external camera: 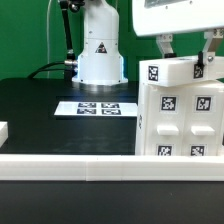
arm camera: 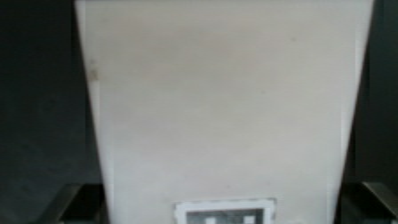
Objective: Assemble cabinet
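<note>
Table [external camera: 40, 110]: a black surface with a white rail along its near edge; the arm's white base [external camera: 100, 55] stands at the back.

Cabinet [external camera: 180, 115]: a tall white box at the exterior view's right, by the near rail, upright and covered with square black-and-white tags on its front and side faces. Its lower edge is hidden behind the rail, so I cannot tell whether it rests on the table or is lifted slightly. In the wrist view the separate white block on top of the cabinet [arm camera: 222, 100] fills the picture as one broad pale face with a single tag near one edge.

Marker board [external camera: 98, 108]: a flat white strip with printed tags, lying on the table in front of the arm's base, well apart from the cabinet.

End effector [external camera: 186, 55]: it comes down onto the cabinet's top from above, one finger at each side of the upper block. In the wrist view the dark fingertips [arm camera: 89, 198] sit just outside the white face on both sides. The jaws appear clenched on the upper block, though actual contact is too blurred to confirm.

Step in hand: judging from this, the arm is holding the separate block on the cabinet's top from above, either to move or turn it or to steady it.

Next move: it calls for setting the held block square on top of the cabinet, since it could tilt or slip, and for keeping clear of the near rail.
</note>
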Tool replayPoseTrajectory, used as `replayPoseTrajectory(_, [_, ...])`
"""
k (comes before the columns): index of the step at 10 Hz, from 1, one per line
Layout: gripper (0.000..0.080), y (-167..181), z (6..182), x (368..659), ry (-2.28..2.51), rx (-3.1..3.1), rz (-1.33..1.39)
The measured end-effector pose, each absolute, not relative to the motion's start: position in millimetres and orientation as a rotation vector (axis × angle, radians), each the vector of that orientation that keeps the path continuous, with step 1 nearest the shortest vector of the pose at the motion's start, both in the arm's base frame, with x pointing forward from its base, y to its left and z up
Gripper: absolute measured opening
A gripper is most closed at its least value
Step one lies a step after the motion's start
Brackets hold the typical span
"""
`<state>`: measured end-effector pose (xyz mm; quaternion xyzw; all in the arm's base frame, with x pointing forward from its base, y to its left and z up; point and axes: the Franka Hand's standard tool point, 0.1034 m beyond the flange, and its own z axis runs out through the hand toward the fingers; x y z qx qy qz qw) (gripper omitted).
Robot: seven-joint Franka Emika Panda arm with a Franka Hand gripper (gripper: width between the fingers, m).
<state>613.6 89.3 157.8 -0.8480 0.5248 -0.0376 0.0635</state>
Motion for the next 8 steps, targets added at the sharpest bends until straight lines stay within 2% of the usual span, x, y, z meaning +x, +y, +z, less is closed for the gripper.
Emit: replayPoseTrajectory(8, [0.056, 98.3, 157.9, 614.9, 2.43, -1.658, 0.029])
